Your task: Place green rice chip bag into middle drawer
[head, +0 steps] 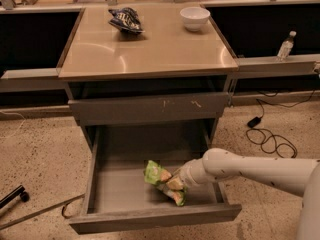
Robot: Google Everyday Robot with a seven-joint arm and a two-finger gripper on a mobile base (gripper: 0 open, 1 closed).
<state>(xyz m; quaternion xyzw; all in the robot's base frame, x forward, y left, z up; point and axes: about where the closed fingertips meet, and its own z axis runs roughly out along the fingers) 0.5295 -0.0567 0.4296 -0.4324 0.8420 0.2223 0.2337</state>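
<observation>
1 high, fairly near view from the front, tilted down into the middle drawer (pixel 120 194), gripper (pixel 181 182) inside at right

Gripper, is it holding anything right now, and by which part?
Yes: the gripper holds the green rice chip bag by the side facing the arm, low inside the open middle drawer.

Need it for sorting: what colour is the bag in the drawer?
Bright green bag by gripper in drawer; camera view.

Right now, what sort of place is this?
Likely an office kitchenette or test lab: counter with bowl, water bottle, floor cables. The claw is in the open drawer, at the green bag.
</observation>
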